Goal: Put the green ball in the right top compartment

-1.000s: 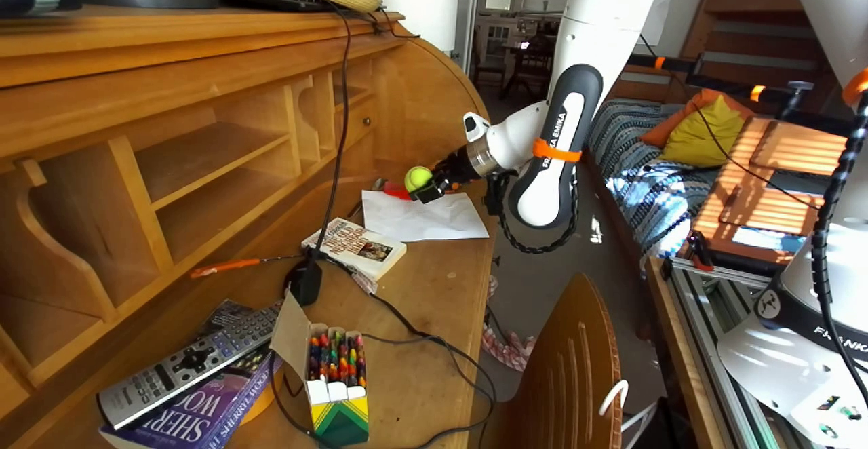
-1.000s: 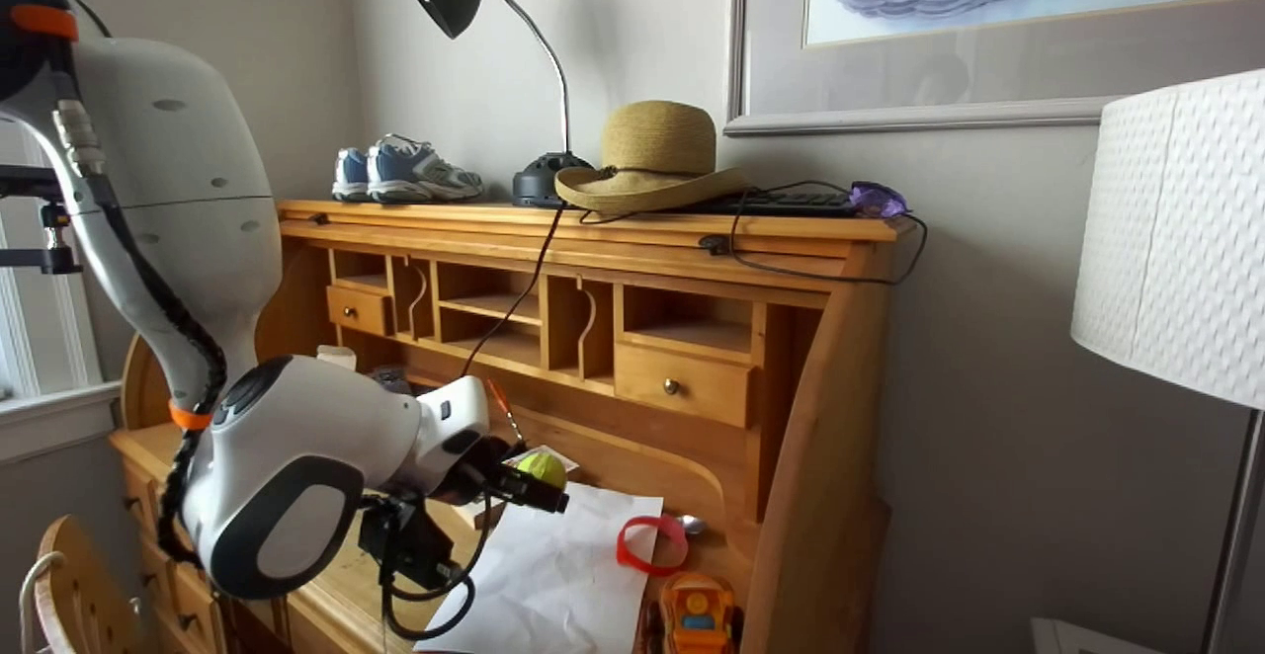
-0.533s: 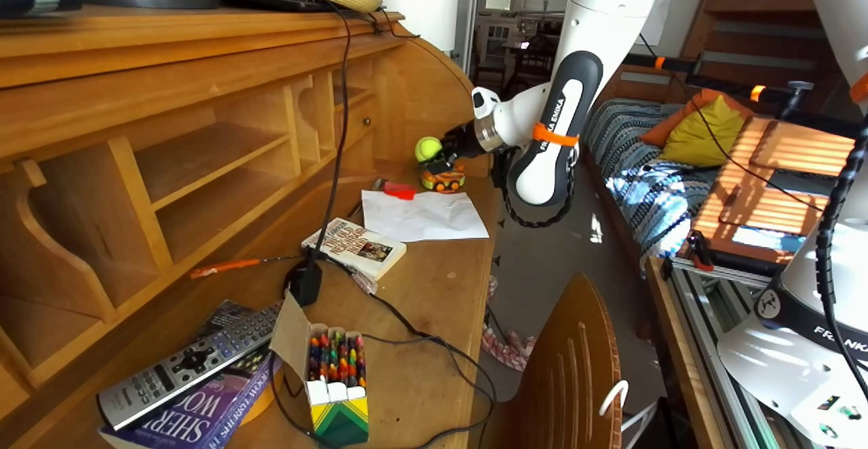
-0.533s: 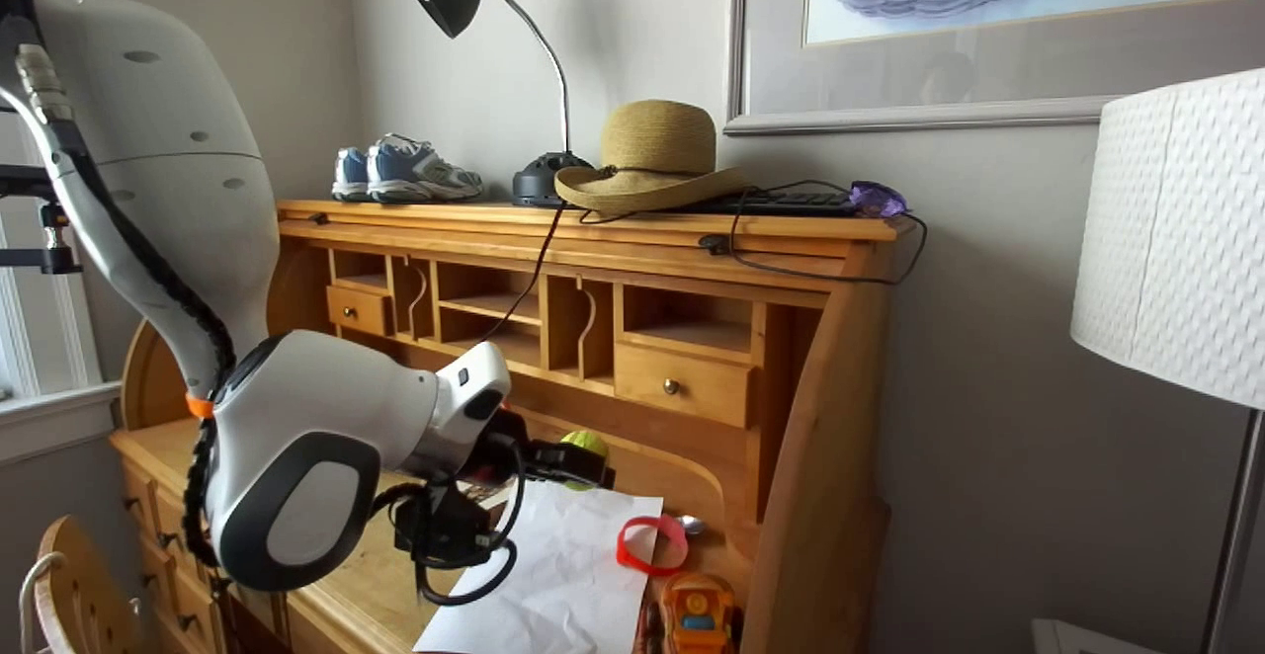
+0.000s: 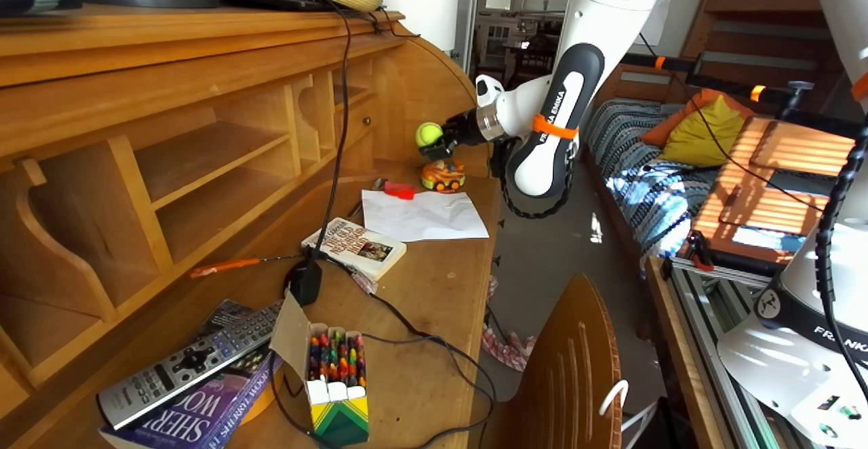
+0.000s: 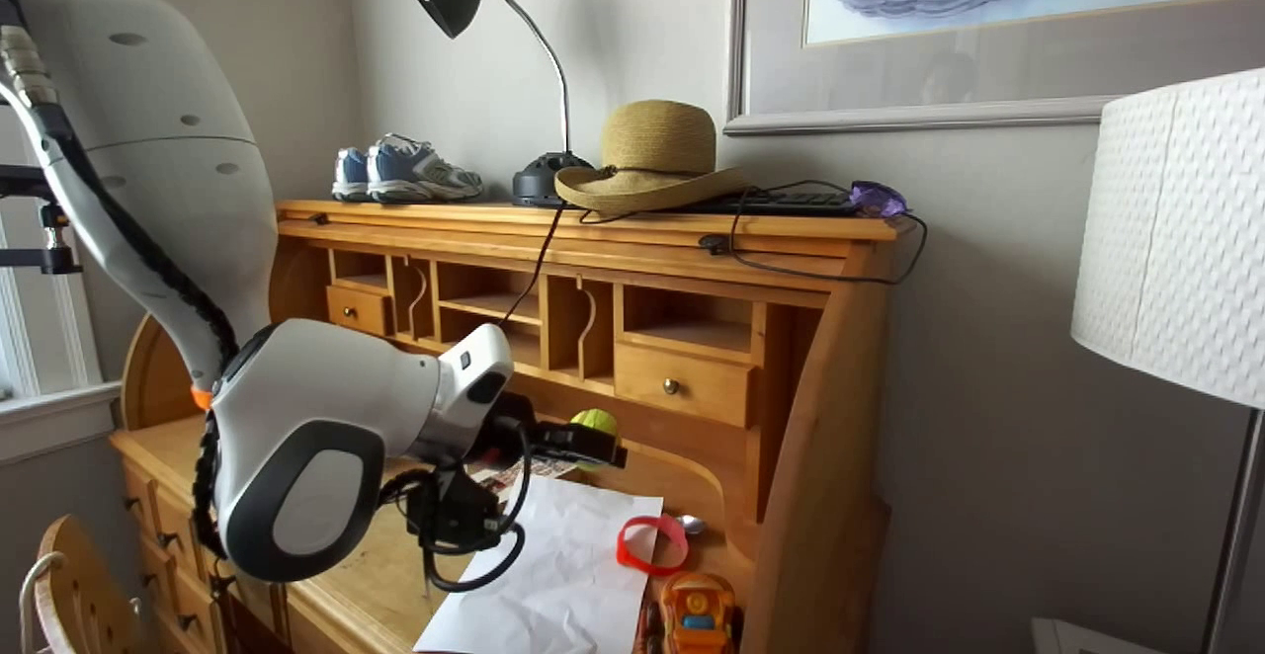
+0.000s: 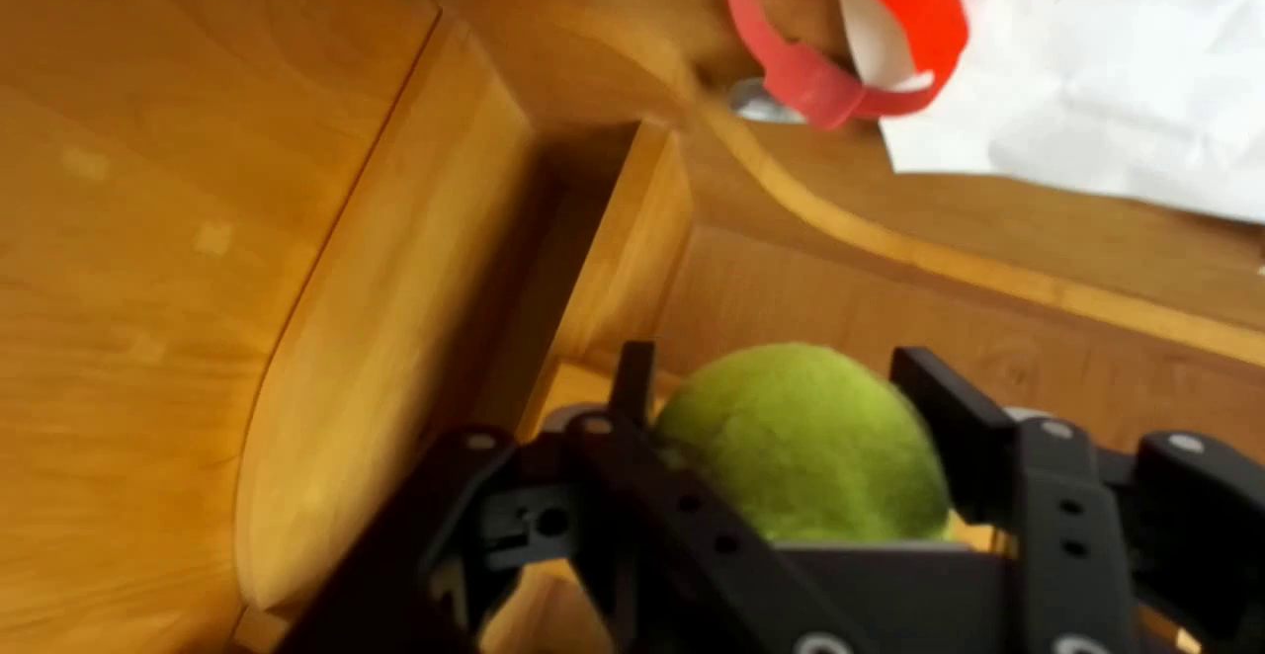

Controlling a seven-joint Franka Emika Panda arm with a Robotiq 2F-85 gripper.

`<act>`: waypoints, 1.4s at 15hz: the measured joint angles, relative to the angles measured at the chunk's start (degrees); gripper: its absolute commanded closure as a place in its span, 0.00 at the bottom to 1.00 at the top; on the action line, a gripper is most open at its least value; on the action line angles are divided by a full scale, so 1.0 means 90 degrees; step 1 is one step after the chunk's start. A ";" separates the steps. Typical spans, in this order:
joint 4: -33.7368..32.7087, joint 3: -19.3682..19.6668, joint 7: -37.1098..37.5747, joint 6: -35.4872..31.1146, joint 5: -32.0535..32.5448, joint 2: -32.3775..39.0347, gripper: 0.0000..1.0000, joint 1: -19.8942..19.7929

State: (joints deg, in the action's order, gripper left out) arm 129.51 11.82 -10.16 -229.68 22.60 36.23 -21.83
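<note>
1 crayon box (image 5: 341, 422) w/ crayons (image 5: 337, 357) inside, gripper (image 7: 781, 377) pinching grn ball (image 7: 815, 456), outside R top compt (image 6: 689, 332)

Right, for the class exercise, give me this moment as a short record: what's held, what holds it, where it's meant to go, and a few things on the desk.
Held item: green ball
Held by: tool, closed on the ball
Likely target: open compartment above a drawer, towards the right in an exterior view
Ball position: raised above the desk, not yet in the compartment
On desk nearby: white paper; orange toy car; red band, partly over the paper
On desk, other end: open crayon box; remote control, lying over a purple book
</note>
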 measured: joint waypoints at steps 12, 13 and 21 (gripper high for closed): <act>-0.0864 -0.0103 0.2262 -0.1301 0.2195 -0.0405 0.63 -0.0959; -0.1019 -0.0105 0.2282 -0.1346 0.2418 -0.0405 0.63 -0.1009; -0.1640 -0.0591 0.2742 -0.1300 0.2871 -0.0318 0.63 -0.1427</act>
State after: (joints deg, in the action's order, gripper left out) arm 114.75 6.50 14.52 -241.37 48.44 33.37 -34.67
